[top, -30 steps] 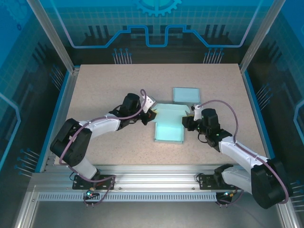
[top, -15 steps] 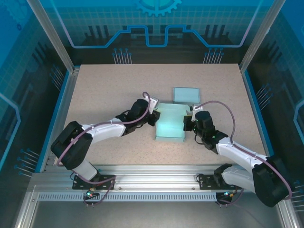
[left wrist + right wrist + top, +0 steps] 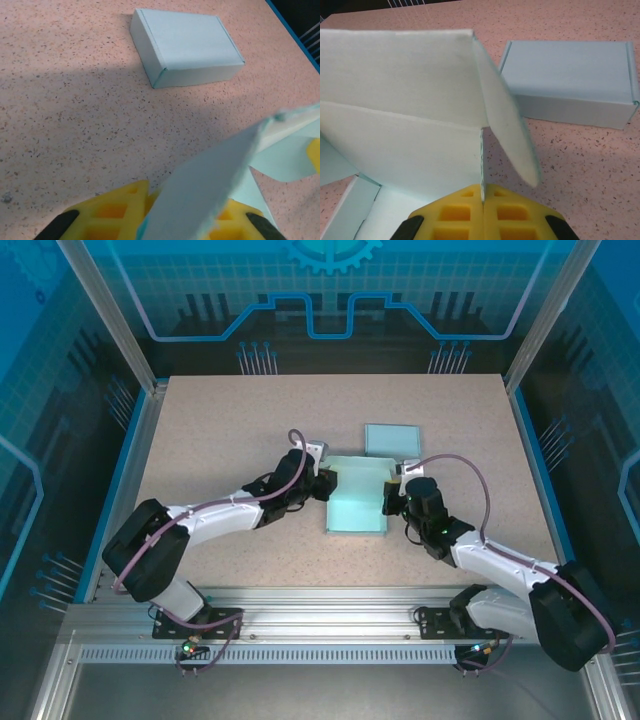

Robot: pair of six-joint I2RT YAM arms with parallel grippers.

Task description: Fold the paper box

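Paper box (image 3: 357, 508) sits between left gripper (image 3: 324, 485) and right gripper (image 3: 391, 502), seemingly pinched.

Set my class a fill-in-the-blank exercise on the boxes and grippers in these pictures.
The table holds ___ paper boxes: one folded box and one unfolded box. The right gripper is ___ on a raised panel of the unfolded box. In the top view, the left gripper meets the unfolded box on its ___ edge.
Missing words: two; shut; left.
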